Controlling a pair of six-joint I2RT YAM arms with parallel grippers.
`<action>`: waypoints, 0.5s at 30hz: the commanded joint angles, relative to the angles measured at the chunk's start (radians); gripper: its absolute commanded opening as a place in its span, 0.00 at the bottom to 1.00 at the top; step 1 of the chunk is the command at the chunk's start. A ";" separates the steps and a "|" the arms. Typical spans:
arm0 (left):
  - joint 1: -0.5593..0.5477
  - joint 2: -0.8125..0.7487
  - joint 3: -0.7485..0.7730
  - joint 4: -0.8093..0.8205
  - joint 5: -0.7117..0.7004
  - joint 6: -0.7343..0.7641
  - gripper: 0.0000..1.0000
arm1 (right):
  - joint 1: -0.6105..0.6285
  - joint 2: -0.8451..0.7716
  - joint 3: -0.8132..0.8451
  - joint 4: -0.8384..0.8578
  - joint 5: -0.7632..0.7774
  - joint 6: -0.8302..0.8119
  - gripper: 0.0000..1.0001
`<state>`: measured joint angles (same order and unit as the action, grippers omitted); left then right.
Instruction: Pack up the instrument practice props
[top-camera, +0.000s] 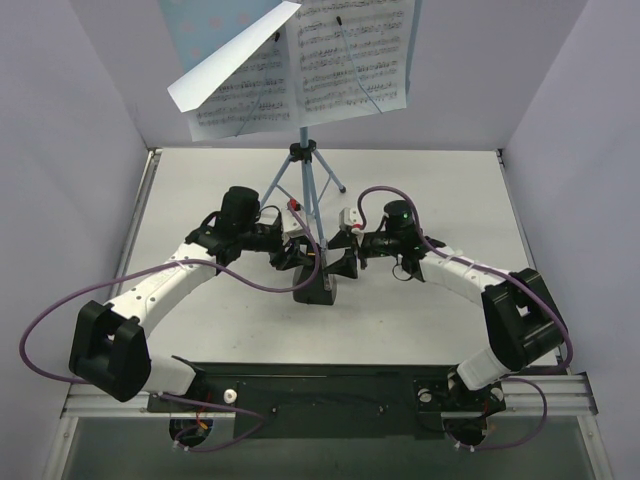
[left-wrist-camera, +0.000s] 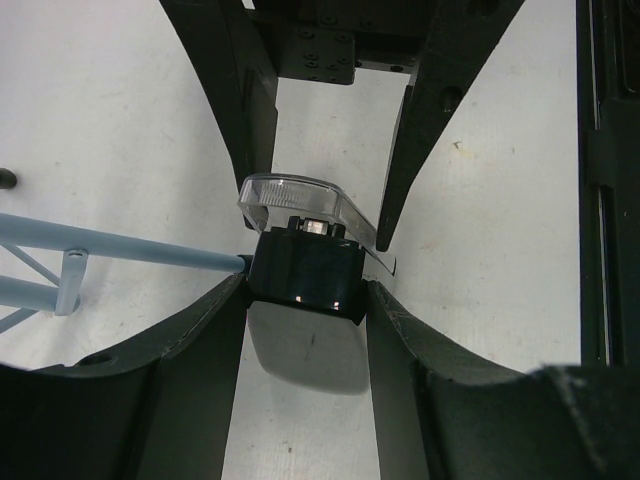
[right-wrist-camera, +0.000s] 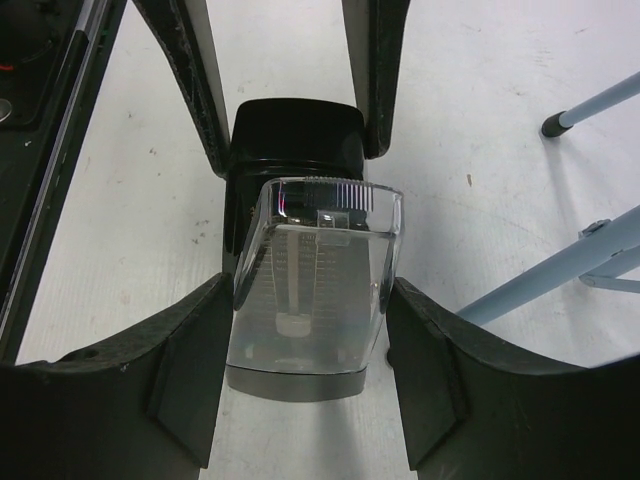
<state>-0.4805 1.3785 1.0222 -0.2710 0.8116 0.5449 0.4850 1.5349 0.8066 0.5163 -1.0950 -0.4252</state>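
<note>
Fingers (left-wrist-camera: 180, 350) of my left gripper (left-wrist-camera: 305, 290) pinch the metronome (left-wrist-camera: 300, 272) mid-tabletop, my right gripper (right-wrist-camera: 308, 292) pinches its clear cover (right-wrist-camera: 315, 262) (slick plastic); an uneven pull could pop either grip free.

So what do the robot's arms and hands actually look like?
The left arm and the right arm both have smooth white shells joined by chunky black joints, and a thin purple cable loops loosely along each one. The left hand and the right hand are matte black, each with two straight, tapering fingers. No lettering is readable on them.
</note>
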 joint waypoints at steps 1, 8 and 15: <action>0.011 0.045 -0.016 -0.045 -0.080 0.013 0.00 | 0.003 -0.005 -0.012 0.011 -0.037 -0.087 0.00; 0.013 0.042 -0.020 -0.046 -0.084 0.015 0.00 | 0.009 -0.016 -0.064 0.030 -0.023 -0.076 0.00; 0.013 0.044 -0.027 -0.040 -0.083 0.015 0.00 | 0.018 -0.024 -0.119 0.089 0.033 -0.086 0.00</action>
<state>-0.4793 1.3804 1.0222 -0.2672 0.8116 0.5426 0.4950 1.5234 0.7494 0.5903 -1.0981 -0.4808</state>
